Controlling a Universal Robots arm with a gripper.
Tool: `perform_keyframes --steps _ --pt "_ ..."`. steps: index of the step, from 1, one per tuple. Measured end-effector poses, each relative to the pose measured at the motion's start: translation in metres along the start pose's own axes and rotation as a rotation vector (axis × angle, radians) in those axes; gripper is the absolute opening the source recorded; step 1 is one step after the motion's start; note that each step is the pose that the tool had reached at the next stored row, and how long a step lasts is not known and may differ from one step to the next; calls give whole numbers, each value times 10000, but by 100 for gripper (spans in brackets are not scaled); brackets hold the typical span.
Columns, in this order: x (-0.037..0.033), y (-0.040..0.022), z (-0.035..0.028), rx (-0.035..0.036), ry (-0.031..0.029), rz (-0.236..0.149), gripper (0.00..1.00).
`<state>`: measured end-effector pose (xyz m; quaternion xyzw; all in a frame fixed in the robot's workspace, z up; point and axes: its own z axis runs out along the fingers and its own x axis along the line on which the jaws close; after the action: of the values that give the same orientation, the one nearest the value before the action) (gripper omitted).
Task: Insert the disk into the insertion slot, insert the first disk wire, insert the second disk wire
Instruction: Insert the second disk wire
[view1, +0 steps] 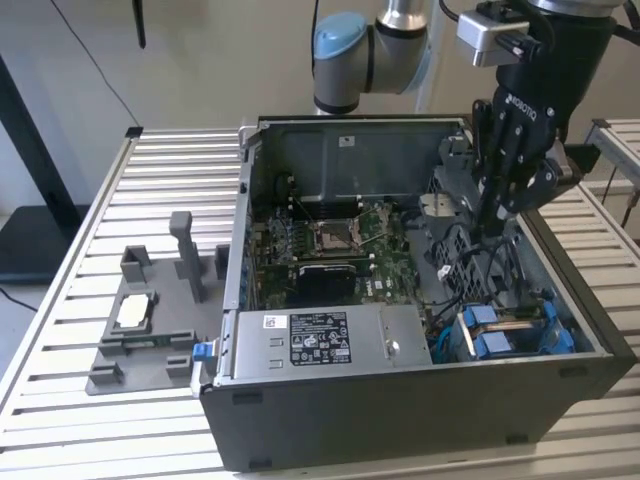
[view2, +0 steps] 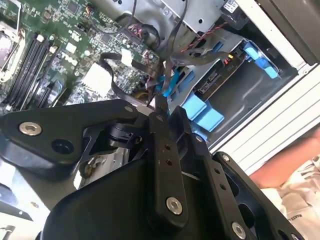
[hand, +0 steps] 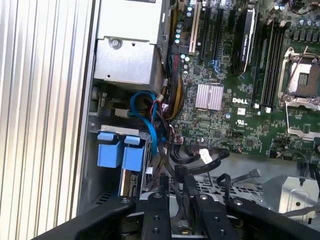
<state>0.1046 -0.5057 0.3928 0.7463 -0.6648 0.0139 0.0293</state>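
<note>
The disk, a flat slab edged by a bright blue plastic carrier, sits in the insertion slot of the grey sheet-metal drive cage. That is at the near corner of the open computer case on the exterior view's right, just beside the one grey labelled power-supply box. Two smooth blue carrier tabs stand side by side at its end in the first wrist view. One glossy blue flat cable loops between the power-supply box and the cage, meeting a tangle of thin dark wires.

The black, angular gripper reaches down into the case above the cage, its tip among those wires; whether it grips one cannot be told.

The green motherboard covers the case floor, with one square metal processor socket and one small ribbed silver heatsink. The case stands on a ribbed aluminium table. Toward the table's edge on the exterior view's left lies one grey plastic fixture carrying one square chip. A person's arm shows past the table edge.
</note>
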Motion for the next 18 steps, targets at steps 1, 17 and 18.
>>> perform_keyframes --steps 1,17,18 --pt "-3 10 1 3 2 -55 26" --pt "-37 120 73 69 78 -790 24" --pt "-38 120 83 72 84 -818 18"
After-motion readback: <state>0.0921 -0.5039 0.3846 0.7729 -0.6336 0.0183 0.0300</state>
